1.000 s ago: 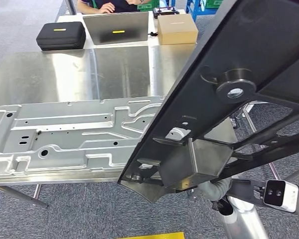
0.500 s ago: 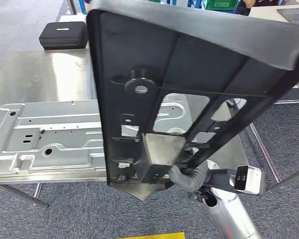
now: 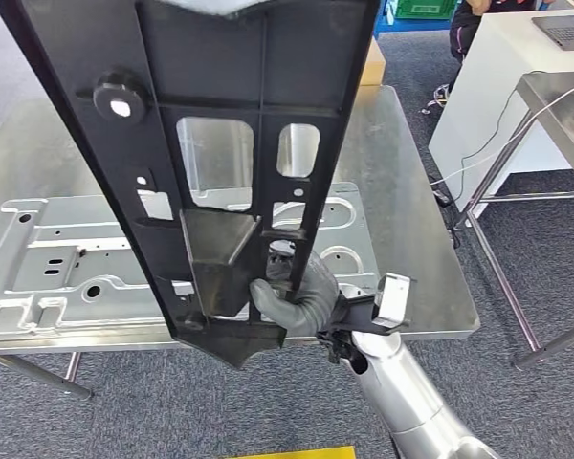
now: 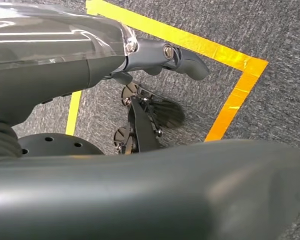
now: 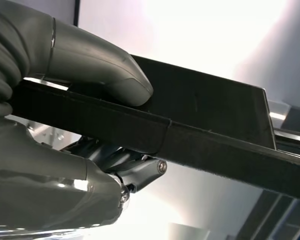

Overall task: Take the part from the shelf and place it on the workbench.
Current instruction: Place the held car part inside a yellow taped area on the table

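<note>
— What are you seeing from the head view?

— My right hand [image 3: 298, 301] is gripping the black part [image 3: 219, 163] near its lower end, my grey fingers [image 3: 274, 308] wrapping round one of its bars. The part is standing tilted, held up in the air above the steel table [image 3: 407, 220], its upper end running out of the picture. Beneath it, a large stamped metal panel [image 3: 67, 268] is lying flat on the table. A white desk [image 3: 500, 67] is standing off to the right, with a person [image 3: 468, 24] beside it.

— And the left wrist view?

— My left hand [image 4: 152, 195] is hanging over grey carpet [image 4: 276, 90] marked with yellow tape [image 4: 231, 107]. One finger is reaching out straight; whether the rest are spread or curled, I cannot tell.

— The right wrist view?

— There my thumb [image 5: 103, 65] is pressing onto one face of the part's dark edge while the darker fingers are clamping it from the other side, so the part is sitting pinched between them.
</note>
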